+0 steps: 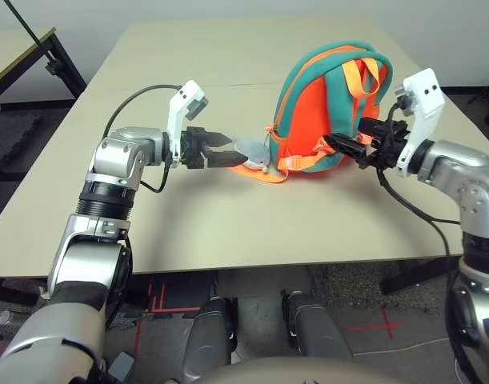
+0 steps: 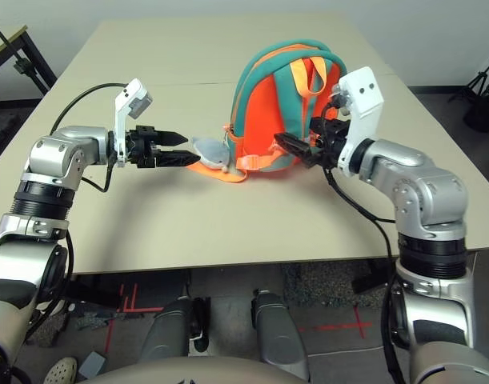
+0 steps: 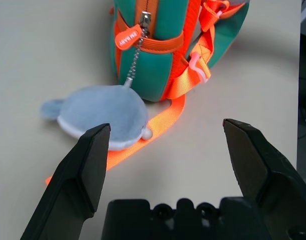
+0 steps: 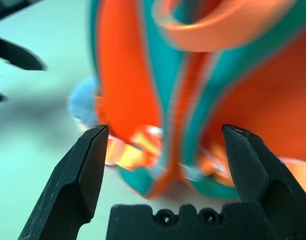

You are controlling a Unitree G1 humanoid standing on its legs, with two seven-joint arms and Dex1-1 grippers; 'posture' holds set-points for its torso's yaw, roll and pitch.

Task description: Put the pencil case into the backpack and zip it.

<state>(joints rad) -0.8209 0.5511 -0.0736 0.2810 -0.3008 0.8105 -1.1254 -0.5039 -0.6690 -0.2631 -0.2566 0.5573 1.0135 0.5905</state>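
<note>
The orange and teal backpack point(image 1: 324, 112) stands upright on the tan table point(image 1: 228, 224), its orange straps facing me. Its zip pull point(image 3: 142, 22) sits at the side, and a chain runs down from it to the grey plush toy point(image 1: 252, 154), which lies on the table left of the bag. My left gripper point(image 1: 230, 150) hangs open just left of the plush, nothing between its fingers. At the bag's lower right side my right gripper point(image 1: 330, 144) is open, close to the fabric and holding nothing. The pencil case is out of view.
A loose orange strap point(image 3: 158, 125) trails on the table beside the plush. A second table with a black frame point(image 1: 20, 56) stands at the far left. Bare tabletop lies in front of and behind the bag.
</note>
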